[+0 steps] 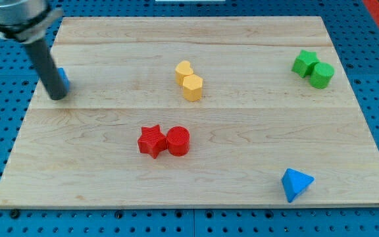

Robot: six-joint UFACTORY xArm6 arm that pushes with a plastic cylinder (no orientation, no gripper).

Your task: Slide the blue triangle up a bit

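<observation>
Blue triangle: the blue triangle (pixel 297 184) lies at the lower right of the frame, close to the board's bottom edge and not far from its right edge, with nothing touching it.
My tip: my tip (pixel 57 96) rests on the wooden board (pixel 242 118) at the upper left of the frame, far from the blue triangle, across nearly the whole board.
Fingers: the arm ends in a plain dark rod; it has no fingers to open or close, and it grips nothing.
Half-hidden block: a small blue block (pixel 63 78) peeks out just to the right of the rod, touching or almost touching it; the rod covers most of it, so its shape cannot be made out.
Centre pair: a red star (pixel 152 141) and a red cylinder (pixel 178 141) sit side by side, touching, below the middle of the board.
Upper middle pair: a yellow heart (pixel 183 70) and a yellow hexagon (pixel 193 87) touch each other.
Upper right pair: a green star (pixel 304 62) and a green cylinder (pixel 322 75) touch, near the right edge.
Room above the triangle: bare wood runs from the blue triangle up to the green pair, which lies nearly in line above it but well apart.
Cut off: the rod's upper part leaves the frame at the top left corner and is blurred.
Surround: a blue pegboard table (pixel 374 26) frames the board on all sides.
</observation>
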